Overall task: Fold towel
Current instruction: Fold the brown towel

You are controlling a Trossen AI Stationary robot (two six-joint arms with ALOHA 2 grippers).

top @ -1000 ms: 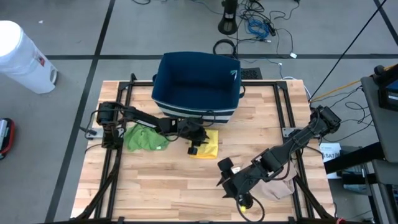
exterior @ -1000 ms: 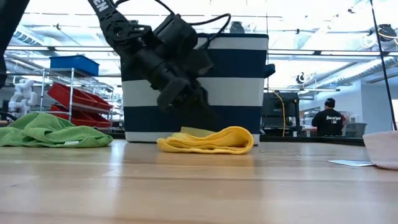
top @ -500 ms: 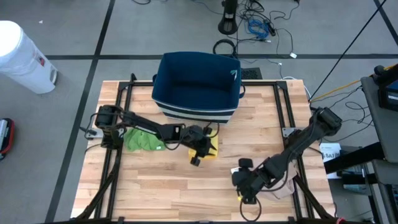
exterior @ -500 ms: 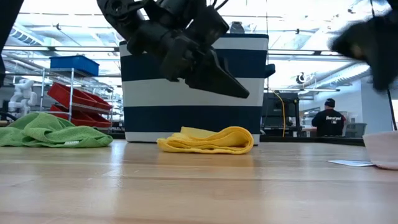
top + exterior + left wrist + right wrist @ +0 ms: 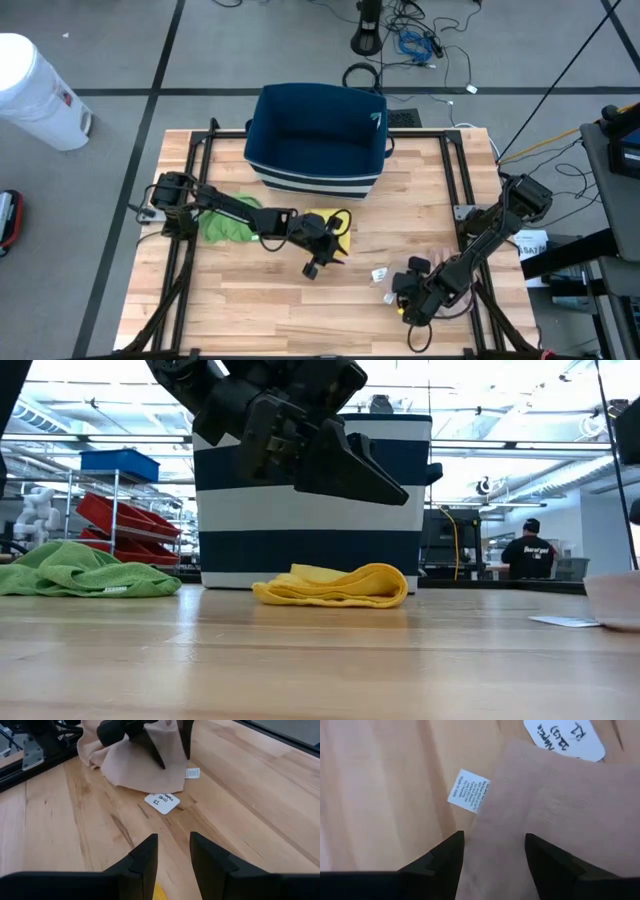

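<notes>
Right gripper [image 5: 492, 852] hovers open over the beige towel [image 5: 455, 292] at the table's [image 5: 250, 310] five o'clock; soft, limp cloth, best pinched at the corner by its label [image 5: 468, 790]. Left gripper [image 5: 318, 262] waits open, mid-table.

navy striped basket [image 5: 316, 135], white bin [image 5: 38, 92], perhaps a paper tag [image 5: 161, 802]

I'm looking into a big open lab or workshop; ceiling strip lights [image 5: 520, 445] are glowing; red bins [image 5: 110, 515] are sitting on racks; cables [image 5: 415, 45] are trailing over the floor.
</notes>
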